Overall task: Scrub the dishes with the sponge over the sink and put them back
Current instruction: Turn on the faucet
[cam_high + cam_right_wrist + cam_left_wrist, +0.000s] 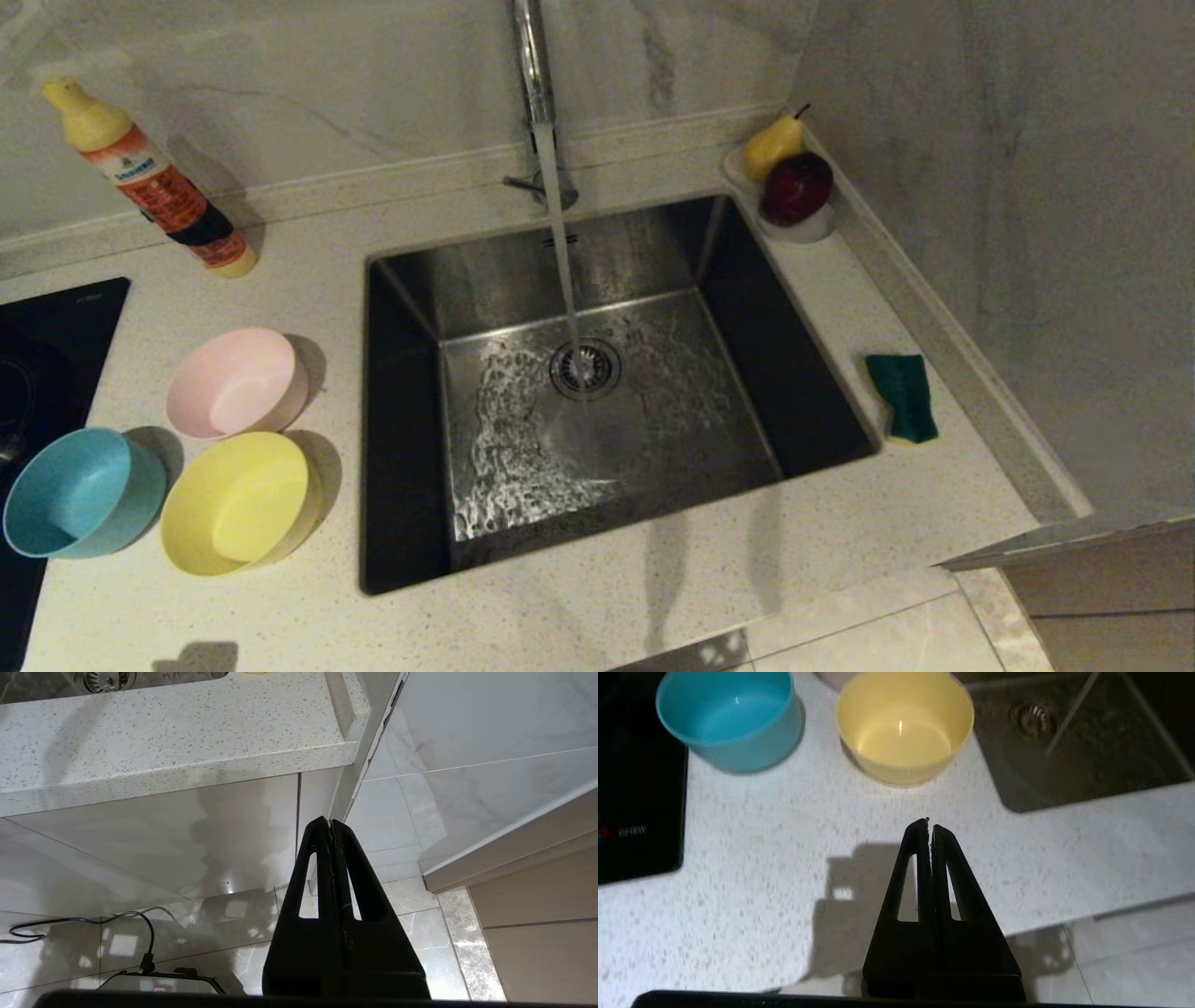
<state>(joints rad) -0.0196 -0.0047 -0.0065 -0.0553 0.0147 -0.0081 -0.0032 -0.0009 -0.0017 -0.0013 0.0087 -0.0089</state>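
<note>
Left gripper (929, 826), clenched and empty, hangs above the worktop (784, 835) near the yellow bowl (903, 728) and blue bowl (731, 718). Right gripper (331, 823), clenched and empty, points down below the worktop edge. Pink bowl (235, 383) lies left of the sink (597, 392), sponge (902, 397) right of it.

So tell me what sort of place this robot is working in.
Most likely a home kitchen: a stainless steel sink set into a speckled counter with the tap running, a black stove top to the left, and a bottle of dish soap by the marble wall.
</note>
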